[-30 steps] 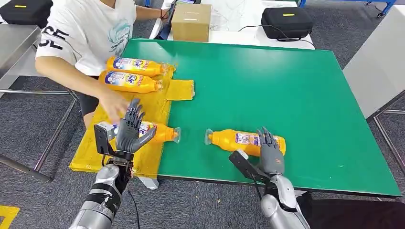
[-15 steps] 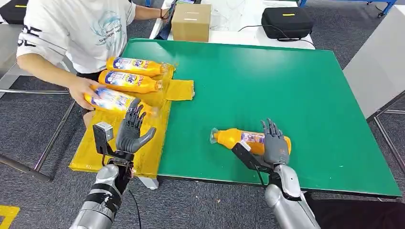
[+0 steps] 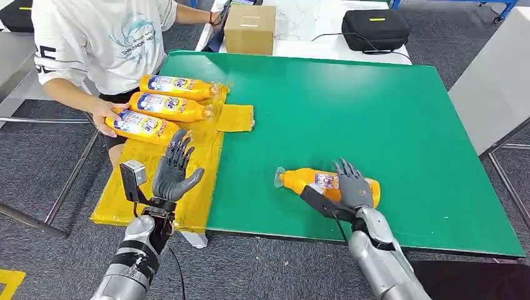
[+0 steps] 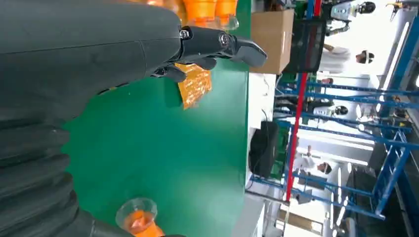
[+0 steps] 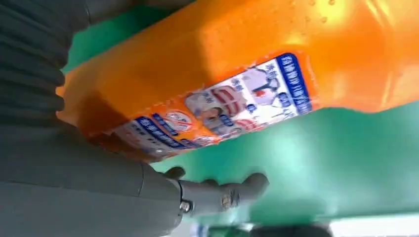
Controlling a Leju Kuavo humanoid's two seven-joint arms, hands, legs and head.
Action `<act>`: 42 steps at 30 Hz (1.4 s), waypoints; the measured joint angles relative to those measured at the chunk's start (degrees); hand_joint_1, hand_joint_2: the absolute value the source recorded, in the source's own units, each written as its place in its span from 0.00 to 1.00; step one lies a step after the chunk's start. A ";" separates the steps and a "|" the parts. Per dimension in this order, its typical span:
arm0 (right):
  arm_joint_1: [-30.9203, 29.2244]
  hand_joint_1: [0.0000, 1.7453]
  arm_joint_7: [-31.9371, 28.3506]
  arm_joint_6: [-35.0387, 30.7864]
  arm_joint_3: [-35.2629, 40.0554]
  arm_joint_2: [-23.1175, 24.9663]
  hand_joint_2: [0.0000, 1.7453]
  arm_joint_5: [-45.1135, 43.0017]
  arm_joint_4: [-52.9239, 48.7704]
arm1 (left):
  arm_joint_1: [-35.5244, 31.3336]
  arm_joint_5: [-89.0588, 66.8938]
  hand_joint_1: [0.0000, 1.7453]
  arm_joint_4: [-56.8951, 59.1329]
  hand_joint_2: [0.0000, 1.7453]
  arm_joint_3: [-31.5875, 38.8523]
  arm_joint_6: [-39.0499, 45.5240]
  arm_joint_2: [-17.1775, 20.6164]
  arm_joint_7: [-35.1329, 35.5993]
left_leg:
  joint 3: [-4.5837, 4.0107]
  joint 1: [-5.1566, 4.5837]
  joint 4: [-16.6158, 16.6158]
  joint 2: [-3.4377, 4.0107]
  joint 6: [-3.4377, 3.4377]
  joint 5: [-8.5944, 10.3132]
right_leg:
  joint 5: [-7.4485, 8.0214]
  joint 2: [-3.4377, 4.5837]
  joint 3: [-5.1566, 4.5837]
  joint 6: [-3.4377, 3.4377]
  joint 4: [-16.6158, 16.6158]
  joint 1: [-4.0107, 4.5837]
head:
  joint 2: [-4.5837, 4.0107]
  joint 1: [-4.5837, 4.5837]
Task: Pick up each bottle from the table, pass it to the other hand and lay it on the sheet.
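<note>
An orange bottle (image 3: pixel 306 180) with a blue and white label lies on the green table (image 3: pixel 375 106) near its front edge, clear cap pointing left. My right hand (image 3: pixel 354 187) rests against its base end with fingers spread over it. In the right wrist view the bottle (image 5: pixel 222 74) lies against the palm and the fingers stay straight, apart from it. My left hand (image 3: pixel 174 172) hovers open and holds nothing above the yellow sheet (image 3: pixel 119 200). Three bottles (image 3: pixel 169 106) lie on the sheet's far part. A person's hand (image 3: pixel 103 115) holds the nearest of them (image 3: pixel 139 125).
The person stands at the table's far left corner. A cardboard box (image 3: pixel 250 28) and a black case (image 3: pixel 375 28) sit beyond the far edge. A grey table (image 3: pixel 494 87) stands at the right, a metal one (image 3: pixel 19 56) at the left.
The person picked the bottle up from under my left hand and laid it beside the other two. My right hand moved onto the table bottle, which shifted slightly right and tilted.
</note>
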 measured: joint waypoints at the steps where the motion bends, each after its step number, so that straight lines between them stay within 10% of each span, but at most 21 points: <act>1: -1.12 0.94 -0.51 2.36 0.27 -0.53 1.00 -1.13 0.86 | -0.18 0.04 0.00 0.26 1.00 0.07 -0.64 0.04 -0.13 | 0.08 0.00 0.00 0.03 0.00 -0.01 | 0.00 0.00 0.06 0.00 -0.01 0.00 | 0.00 0.02; 19: -10.24 1.00 -3.28 17.57 7.94 -9.12 1.00 -13.34 9.34 | -4.97 -0.57 0.00 8.22 1.00 0.22 -3.61 0.50 -2.84 | 0.56 -0.02 0.00 -0.17 0.15 0.09 | 0.05 -0.15 0.68 0.10 -0.15 -0.02 | 0.00 0.00; 37: -10.58 1.00 -3.37 15.38 9.60 -9.36 1.00 -20.27 9.19 | -6.83 -3.45 0.00 11.63 1.00 -0.09 0.73 0.74 -2.49 | 0.58 -0.01 0.00 -0.10 0.15 0.10 | 0.07 -0.14 0.71 0.10 -0.14 -0.01 | 0.00 0.00; 42: -8.59 1.00 -6.56 2.65 8.31 -5.07 1.00 -24.21 7.48 | -6.84 -6.56 0.00 11.56 1.00 -0.28 8.33 0.66 -1.18 | 0.53 0.01 0.00 0.00 0.14 0.09 | 0.10 -0.10 0.69 0.09 -0.09 0.01 | 0.00 0.09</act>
